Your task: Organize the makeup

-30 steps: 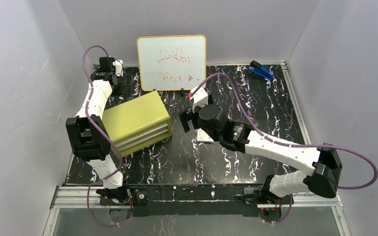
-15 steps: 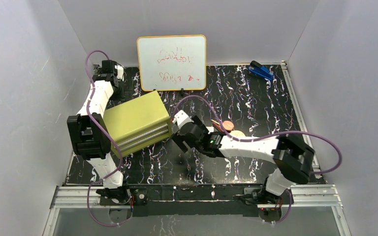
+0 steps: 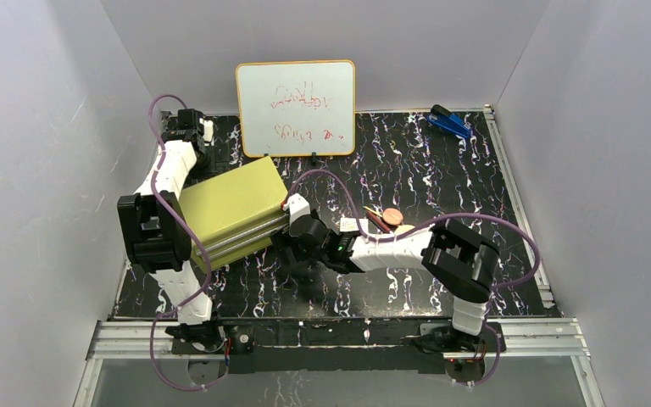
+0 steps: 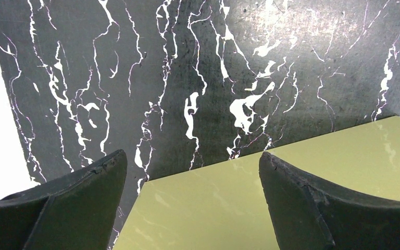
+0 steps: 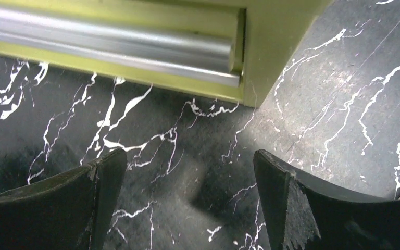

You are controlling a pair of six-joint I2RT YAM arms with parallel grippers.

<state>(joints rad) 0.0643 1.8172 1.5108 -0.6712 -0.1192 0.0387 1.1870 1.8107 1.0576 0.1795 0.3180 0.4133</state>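
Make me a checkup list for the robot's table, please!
Surface: black marbled table, holding a yellow-green drawer box; drawers look shut.
Job's things: pink disc, dark-red stick and whitish packet clustered beside the right arm.
Clutter: blue stapler-like object at the far right corner.
Tools: left tool open above the box's edge; right tool open, empty, by the box's front corner.
Cables: purple cable looping along each arm.
Surroundings: whiteboard with red scribbles; grey walls.
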